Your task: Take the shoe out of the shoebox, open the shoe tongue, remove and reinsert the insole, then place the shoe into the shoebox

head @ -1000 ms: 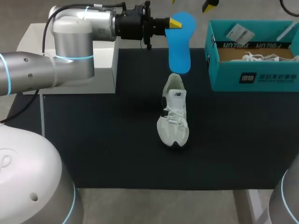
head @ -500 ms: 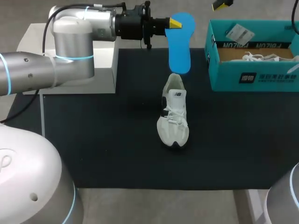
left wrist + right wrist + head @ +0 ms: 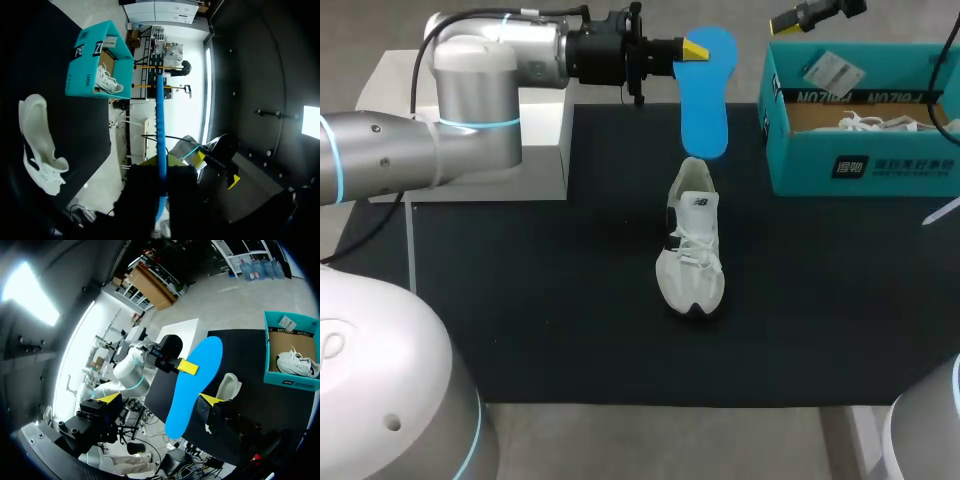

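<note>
Shoe [image 3: 692, 250] is out of the box and stands on its sole on the black mat [image 3: 550, 300], toe toward the robot and heel opening facing up. The blue insole [image 3: 704, 95] is held about level, high over the mat, its free end toward the shoe's heel. Its free tip is clear of the collar. The left gripper [image 3: 692, 48] is pinched on the insole's far end, fingers pressed on both faces. Judgement: the insole is held level well above the shoe, not yet sliding back in, which would make reinsertion a step still to come. The right gripper [image 3: 159, 399] is raised beyond and right of the shoe, fingers spread wide and gripping nothing, probably turning to take hold of the insole. The teal shoebox [image 3: 860, 165] sits right of and beyond the shoe, well apart and open on top, ready for the return. Count: two shoes, the second shoe [image 3: 880, 122] lying in the box; one insole; one shoebox; two grippers.
</note>
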Motion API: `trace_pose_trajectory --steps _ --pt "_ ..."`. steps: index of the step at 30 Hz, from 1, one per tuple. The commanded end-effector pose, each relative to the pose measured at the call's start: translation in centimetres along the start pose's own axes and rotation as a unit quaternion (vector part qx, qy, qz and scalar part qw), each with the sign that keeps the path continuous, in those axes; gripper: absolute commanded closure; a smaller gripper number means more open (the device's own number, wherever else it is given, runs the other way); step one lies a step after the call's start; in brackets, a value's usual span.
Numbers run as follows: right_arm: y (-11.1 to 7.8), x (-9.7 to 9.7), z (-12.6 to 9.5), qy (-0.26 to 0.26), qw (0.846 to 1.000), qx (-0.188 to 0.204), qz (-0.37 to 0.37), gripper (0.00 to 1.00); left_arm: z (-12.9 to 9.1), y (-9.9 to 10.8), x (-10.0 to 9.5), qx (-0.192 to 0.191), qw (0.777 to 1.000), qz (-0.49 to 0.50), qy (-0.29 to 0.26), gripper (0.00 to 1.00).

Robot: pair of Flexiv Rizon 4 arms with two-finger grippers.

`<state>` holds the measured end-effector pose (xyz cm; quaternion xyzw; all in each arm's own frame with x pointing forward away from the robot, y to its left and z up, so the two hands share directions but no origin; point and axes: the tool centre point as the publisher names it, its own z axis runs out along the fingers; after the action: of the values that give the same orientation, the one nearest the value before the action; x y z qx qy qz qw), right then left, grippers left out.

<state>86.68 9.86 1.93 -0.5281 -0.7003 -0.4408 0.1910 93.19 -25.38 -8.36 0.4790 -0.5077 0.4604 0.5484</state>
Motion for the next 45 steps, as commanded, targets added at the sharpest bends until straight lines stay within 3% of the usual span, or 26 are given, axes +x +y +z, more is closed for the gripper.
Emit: trace_pose_trajectory --steps 1,8,21,32,45 --pt "-1.3 -2.3 0.2 0.083 0.994 -0.056 0.044 0.00 0.0 0.0 0.0 0.000 1.000 0.000 -0.002 1.00" --pt "-3.1 -5.5 0.4 0.126 0.982 -0.093 0.101 0.00 0.0 0.0 0.0 0.000 1.000 0.000 -0.002 1.00" --pt "-3.2 -7.3 1.2 0.162 0.973 -0.104 0.125 0.00 0.0 0.0 0.0 0.000 1.000 0.000 -0.002 1.00" --pt "-2.8 -7.3 1.2 0.215 0.964 -0.062 0.142 0.00 0.0 0.0 0.0 0.000 1.000 0.000 -0.002 1.00" --pt "-2.8 -7.3 1.2 0.215 0.964 -0.062 0.142 0.00 0.0 0.0 0.0 0.000 1.000 0.000 -0.002 1.00"
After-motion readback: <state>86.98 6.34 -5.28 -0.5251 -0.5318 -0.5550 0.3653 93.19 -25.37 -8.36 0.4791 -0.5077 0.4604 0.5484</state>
